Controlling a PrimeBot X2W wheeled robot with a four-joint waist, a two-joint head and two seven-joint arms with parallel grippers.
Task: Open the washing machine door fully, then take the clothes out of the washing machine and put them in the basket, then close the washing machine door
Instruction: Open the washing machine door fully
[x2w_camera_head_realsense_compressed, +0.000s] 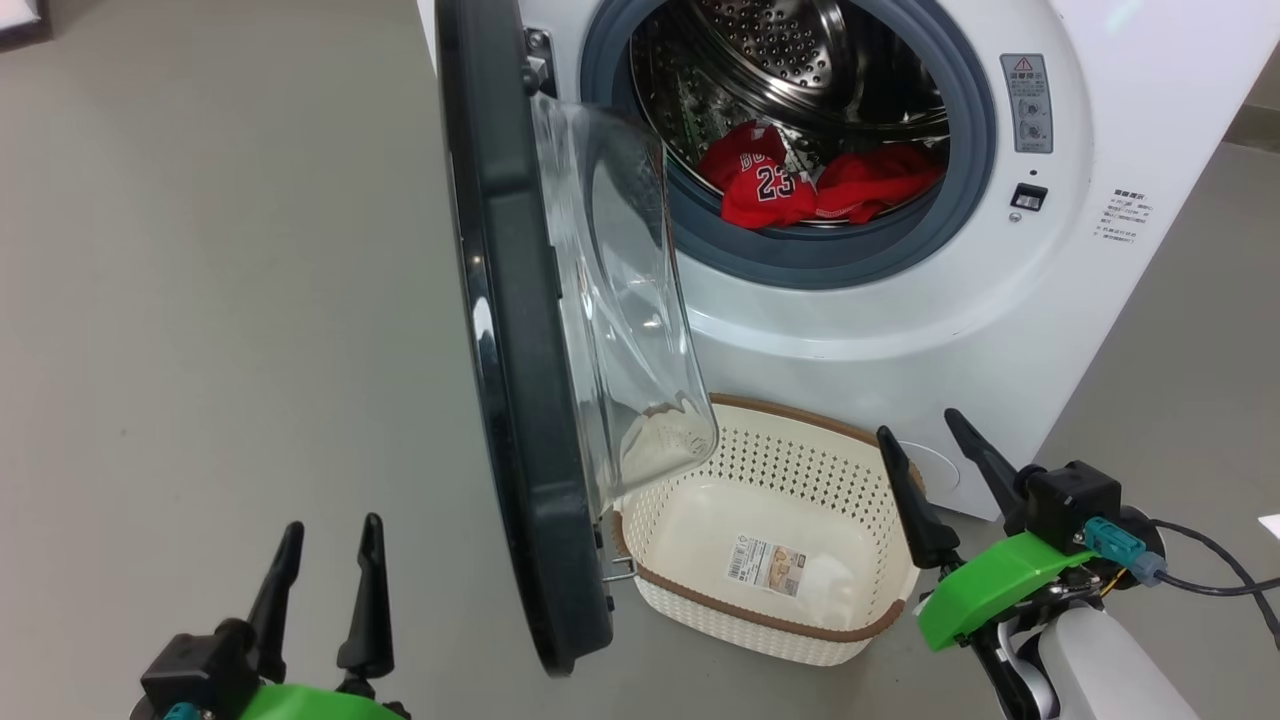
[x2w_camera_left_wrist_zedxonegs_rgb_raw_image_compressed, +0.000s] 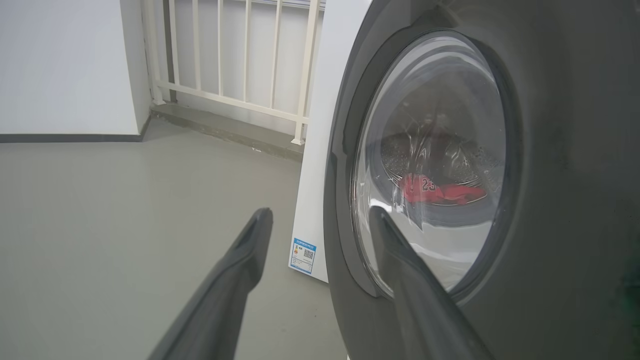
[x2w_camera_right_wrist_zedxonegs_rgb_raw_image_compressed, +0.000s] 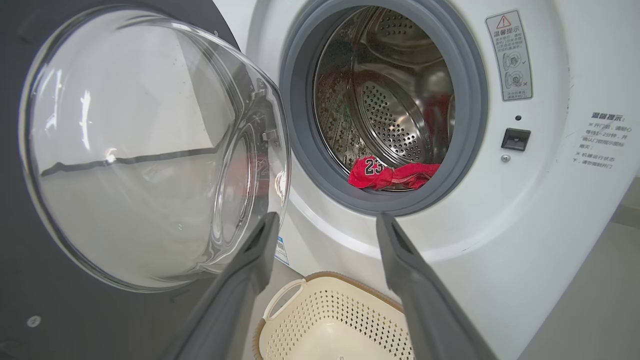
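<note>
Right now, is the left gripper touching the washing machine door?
Apart. In the head view, bare grey floor shows between the open left gripper and the black rim of the washing machine door.

For me the washing machine door (x2w_camera_head_realsense_compressed: 520, 400) covers the left end of the basket (x2w_camera_head_realsense_compressed: 800, 462), and the warning label (x2w_camera_head_realsense_compressed: 1027, 103) is too small to read.

The left tool (x2w_camera_head_realsense_compressed: 333, 522) and right tool (x2w_camera_head_realsense_compressed: 917, 422) have long dark tapered fingers (x2w_camera_head_realsense_compressed: 368, 600) on bright green mounts (x2w_camera_head_realsense_compressed: 985, 590)

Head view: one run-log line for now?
black-rimmed glass washer door: open | red clothes: in steel drum | cream perforated basket: empty | left gripper: open | right gripper: open
</note>
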